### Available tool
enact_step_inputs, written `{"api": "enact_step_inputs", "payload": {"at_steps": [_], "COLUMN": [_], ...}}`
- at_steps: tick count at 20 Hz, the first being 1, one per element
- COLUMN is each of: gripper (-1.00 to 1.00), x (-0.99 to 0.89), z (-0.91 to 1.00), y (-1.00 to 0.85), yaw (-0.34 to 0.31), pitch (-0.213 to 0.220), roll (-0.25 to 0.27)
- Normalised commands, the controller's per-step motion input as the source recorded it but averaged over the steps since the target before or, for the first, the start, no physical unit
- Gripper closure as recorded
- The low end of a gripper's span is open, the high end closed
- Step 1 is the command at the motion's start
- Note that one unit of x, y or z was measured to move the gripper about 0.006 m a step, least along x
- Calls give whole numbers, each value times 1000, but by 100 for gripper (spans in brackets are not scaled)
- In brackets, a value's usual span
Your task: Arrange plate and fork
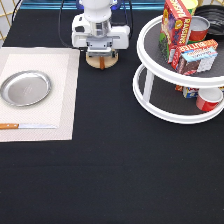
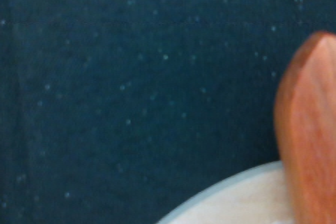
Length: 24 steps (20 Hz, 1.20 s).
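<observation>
- The gripper [image 1: 102, 56] sits low over the wooden coaster [image 1: 101, 60], toward the exterior view's top; I cannot tell its grasp.
- A brown wooden handle [image 2: 309, 130], seemingly the fork's, lies on that coaster.
- The plate [image 1: 25, 88] rests on the placemat [image 1: 65, 90], well left of the coaster.
- A knife [image 1: 26, 126] lies below the plate.

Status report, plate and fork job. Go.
Gripper low over wooden coaster, brown handle beneath it. Plate on placemat, knife below it. Nothing obstructing.
</observation>
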Motion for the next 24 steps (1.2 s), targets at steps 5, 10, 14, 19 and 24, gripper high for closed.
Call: {"api": "enact_step_inputs", "payload": {"at_steps": [5, 10, 14, 19, 24], "gripper": [100, 100, 100, 100, 100], "x": [-51, -184, -214, -204, -215], "z": [-193, -185, -100, -73, 5], "y": [-143, -161, -161, -149, -130], "yaw": [0, 0, 0, 0, 0], "pitch": [-22, -27, -31, -36, -43], "roll": [46, 30, 20, 9, 4]}}
